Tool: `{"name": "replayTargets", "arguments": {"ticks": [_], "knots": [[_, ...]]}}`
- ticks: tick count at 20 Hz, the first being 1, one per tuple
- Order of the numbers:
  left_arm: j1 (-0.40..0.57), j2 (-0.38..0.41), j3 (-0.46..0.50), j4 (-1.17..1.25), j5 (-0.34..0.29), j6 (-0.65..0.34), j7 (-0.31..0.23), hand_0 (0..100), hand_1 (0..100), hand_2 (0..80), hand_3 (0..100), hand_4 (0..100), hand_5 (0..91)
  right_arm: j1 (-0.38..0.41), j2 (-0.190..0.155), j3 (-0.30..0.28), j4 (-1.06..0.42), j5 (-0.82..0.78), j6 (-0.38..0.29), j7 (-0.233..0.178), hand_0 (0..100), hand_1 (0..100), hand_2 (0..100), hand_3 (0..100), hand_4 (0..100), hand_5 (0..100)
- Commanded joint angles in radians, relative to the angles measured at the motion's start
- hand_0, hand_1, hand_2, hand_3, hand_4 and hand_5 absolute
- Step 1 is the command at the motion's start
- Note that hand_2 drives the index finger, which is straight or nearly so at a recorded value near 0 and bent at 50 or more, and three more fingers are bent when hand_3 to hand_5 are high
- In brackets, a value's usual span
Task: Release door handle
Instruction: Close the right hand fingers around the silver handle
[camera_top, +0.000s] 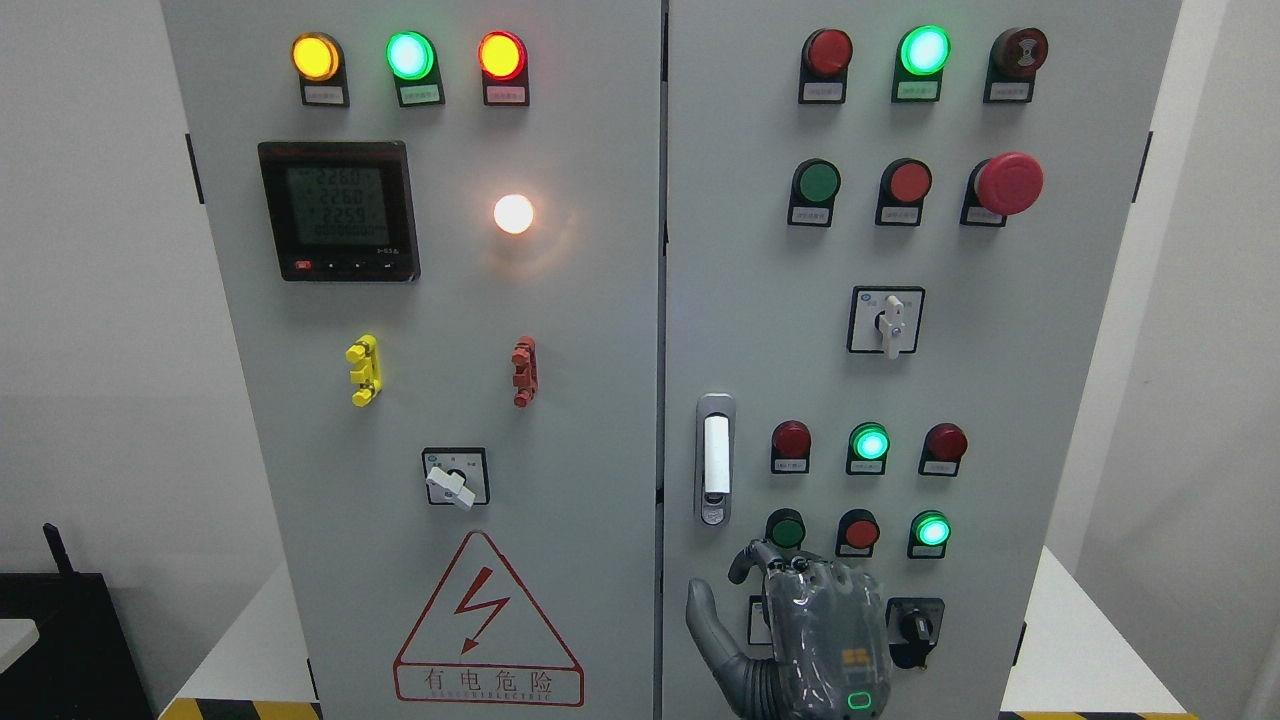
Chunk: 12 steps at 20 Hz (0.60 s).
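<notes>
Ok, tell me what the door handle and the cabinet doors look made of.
Door handle: silvery metal surround, seemingly satin, with a white insert, likely plastic. Cabinet doors: painted sheet metal by the look, flat light-grey matte surface that softly reflects the lamps. The hand sits below the handle, not gripping it.

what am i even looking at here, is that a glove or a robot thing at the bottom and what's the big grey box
It is a humanoid robot's hand, seen from the camera on the robot's head. Its arm comes up from the bottom edge right of the middle, so it is the right hand; the left is out of view. The grey box is an electrical cabinet with two doors carrying lit lamps, push buttons, rotary switches, a digital meter and a lightning warning sign. The door handle sits just above the hand, which holds nothing and is below it, apart from it.
</notes>
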<state>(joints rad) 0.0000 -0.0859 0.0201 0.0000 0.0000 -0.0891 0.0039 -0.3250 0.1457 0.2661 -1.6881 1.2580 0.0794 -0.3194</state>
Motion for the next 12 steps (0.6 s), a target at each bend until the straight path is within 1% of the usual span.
{"name": "replayTargets", "arguments": {"ticks": [1, 3, 6, 10, 12], "knots": [[-0.017, 0.0, 0.015, 0.023, -0.029, 0.0, -0.001, 12, 39, 0.0, 0, 0, 0.0, -0.064, 0.0, 0.005, -0.013, 0.001, 0.048, 0.051, 48, 23, 100, 100, 100, 94], [-0.017, 0.0, 0.014, 0.023, -0.029, 0.0, -0.001, 12, 39, 0.0, 0, 0, 0.0, -0.072, 0.0, 0.011, -0.012, 0.006, 0.069, 0.059, 44, 24, 100, 100, 100, 95], [-0.015, 0.0, 0.014, 0.023, -0.029, 0.0, -0.001, 12, 39, 0.0, 0, 0, 0.0, -0.071, 0.002, 0.019, -0.015, 0.008, 0.072, 0.054, 39, 27, 100, 100, 100, 95], [-0.017, 0.0, 0.014, 0.023, -0.029, 0.0, 0.001, 12, 39, 0.0, 0, 0, 0.0, -0.065, 0.002, 0.025, -0.015, 0.004, 0.072, 0.049, 36, 27, 100, 100, 100, 96], [-0.015, 0.0, 0.014, 0.023, -0.029, 0.0, -0.001, 12, 39, 0.0, 0, 0, 0.0, -0.063, 0.002, 0.03, -0.016, 0.006, 0.074, 0.048, 34, 30, 100, 100, 100, 96]]}}
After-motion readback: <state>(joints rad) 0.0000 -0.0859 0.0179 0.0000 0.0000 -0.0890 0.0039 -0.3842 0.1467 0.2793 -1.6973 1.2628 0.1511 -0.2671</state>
